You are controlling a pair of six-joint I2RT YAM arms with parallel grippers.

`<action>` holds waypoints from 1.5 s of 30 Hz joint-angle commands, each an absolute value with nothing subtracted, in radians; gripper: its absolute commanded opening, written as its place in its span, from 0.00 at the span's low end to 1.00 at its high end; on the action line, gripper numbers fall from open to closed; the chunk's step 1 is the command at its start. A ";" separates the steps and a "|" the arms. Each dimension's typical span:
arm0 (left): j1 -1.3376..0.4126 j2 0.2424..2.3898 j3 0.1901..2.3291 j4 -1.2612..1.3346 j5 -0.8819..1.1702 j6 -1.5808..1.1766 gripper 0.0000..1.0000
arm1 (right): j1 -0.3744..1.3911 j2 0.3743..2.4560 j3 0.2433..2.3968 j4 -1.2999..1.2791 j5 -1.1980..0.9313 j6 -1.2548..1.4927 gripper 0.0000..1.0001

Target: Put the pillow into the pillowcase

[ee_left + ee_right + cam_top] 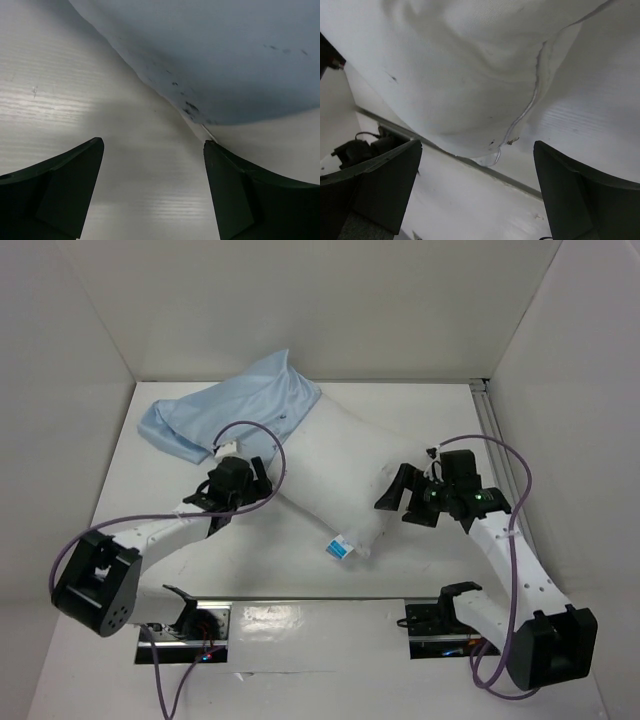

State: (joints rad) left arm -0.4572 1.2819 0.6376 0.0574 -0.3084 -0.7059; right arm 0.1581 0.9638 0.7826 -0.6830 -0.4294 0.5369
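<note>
On the table [440, 430], seen from overhead, the pillow [340, 470] lies on a slant through the middle. One plump end points toward eleven o'clock and the other toward six, where its small blue-and-white tag [338, 549] sticks out. The pillowcase [225, 405] sits crumpled at the eleven o'clock corner, its near edge meeting or draped over the pillow's far end. From where I stand I cannot tell whether that corner is actually inside the sack or only under a fold of it. Nearly all of the pillow is bare white, so I'd judge the job barely begun. The mouth of the case has yet to be found and held open, and the whole cushion has yet to be fed in.

The left gripper [262, 480] is moving at the pillow's nine o'clock flank, jaws spread wide with nothing but bare tabletop between them. Its wrist camera shows a bulge of pale, bluish-looking fabric just ahead of the fingers. I couldn't say from that view alone whether it is shaded pillow or the case.

The right gripper [395, 495] is at the three o'clock flank, also gaping wide and holding nothing. Its own camera looks straight at the pillow's white side and a seam running down it, close ahead but not between the fingers.

Neither arm has hold of any cloth.
</note>
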 commanded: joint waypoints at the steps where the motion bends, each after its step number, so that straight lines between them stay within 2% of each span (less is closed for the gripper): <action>1: -0.424 1.360 0.650 0.247 -0.270 -0.676 0.94 | 0.153 0.989 0.767 -0.614 -0.590 0.485 1.00; 6: -0.414 1.405 0.672 0.294 -0.258 -0.666 0.91 | 0.164 1.014 0.758 -0.559 -0.667 0.485 1.00; 11: -0.414 1.476 0.753 0.304 -0.268 -0.657 0.87 | 0.228 1.014 0.695 -0.362 -0.701 0.544 1.00; 18: -0.405 1.534 0.814 0.313 -0.290 -0.637 0.81 | 0.391 1.173 0.718 -0.233 -0.549 0.577 1.00; 19: -0.405 1.534 0.815 0.322 -0.276 -0.637 0.81 | 0.400 1.189 0.718 -0.212 -0.514 0.590 0.90; 20: -0.405 1.546 0.827 0.322 -0.276 -0.637 0.81 | 0.400 1.215 0.730 -0.200 -0.488 0.632 0.68; 21: -0.405 1.558 0.839 0.322 -0.276 -0.637 0.81 | 0.400 1.215 0.730 -0.199 -0.462 0.647 0.30; 22: -0.405 1.559 0.839 0.322 -0.276 -0.637 0.81 | 0.400 1.224 0.744 -0.209 -0.401 0.664 0.00; 26: -0.405 1.569 0.859 0.311 -0.308 -0.588 0.82 | 0.329 1.146 0.755 -0.193 -0.414 0.684 0.00; 31: -0.374 1.551 0.824 0.371 -0.301 -0.552 0.61 | 0.242 1.157 0.828 -0.221 -0.589 0.660 0.00; 34: -0.354 1.551 0.815 0.397 -0.282 -0.532 0.58 | 0.233 1.177 0.880 -0.253 -0.621 0.638 0.00; 35: -0.345 1.575 0.830 0.388 -0.258 -0.532 0.69 | 0.233 1.187 0.902 -0.277 -0.621 0.617 0.00; 37: -0.345 1.588 0.845 0.388 -0.246 -0.532 0.81 | 0.233 1.198 0.911 -0.288 -0.621 0.606 0.00; 40: -0.345 1.597 0.856 0.397 -0.227 -0.522 0.86 | 0.233 1.198 0.920 -0.307 -0.612 0.595 0.00; 45: -0.334 1.597 0.830 0.430 -0.164 -0.522 0.84 | 0.233 1.207 0.930 -0.307 -0.612 0.595 0.00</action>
